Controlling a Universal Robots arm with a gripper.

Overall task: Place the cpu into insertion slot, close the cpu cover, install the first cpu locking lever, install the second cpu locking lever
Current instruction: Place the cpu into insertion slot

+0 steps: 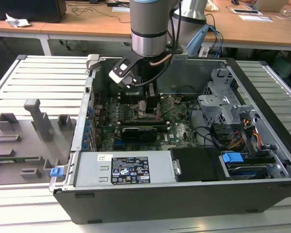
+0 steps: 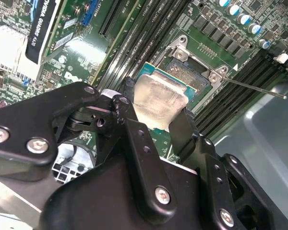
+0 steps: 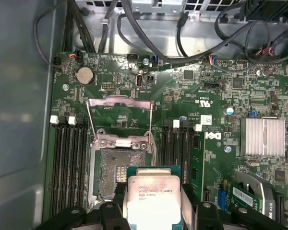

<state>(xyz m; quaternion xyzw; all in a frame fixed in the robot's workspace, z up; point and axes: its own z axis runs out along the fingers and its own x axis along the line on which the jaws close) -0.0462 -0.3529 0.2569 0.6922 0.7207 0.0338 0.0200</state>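
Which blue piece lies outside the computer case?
The blue clip on the grey tray, at the exterior view's left; the other blue piece sits inside the case.

There is one cpu (image 3: 153,199), one insertion slot (image 3: 108,167), one cpu cover (image 3: 119,100), two locking levers (image 3: 90,122), one coin battery (image 3: 85,75) and one finned heatsink (image 3: 263,136).

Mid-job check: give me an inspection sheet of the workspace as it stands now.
Surface: slatted metal table carrying the open computer case.
Job's things: cpu held over the near edge of the insertion slot, not seated; cpu cover flipped open; locking levers unlatched.
Clutter: grey fixture tray beside the case.
Grippers: gripper shut on the cpu.
Cables: black cables beyond the motherboard; coloured wires near the drive bays.
Surroundings: wooden desks behind.
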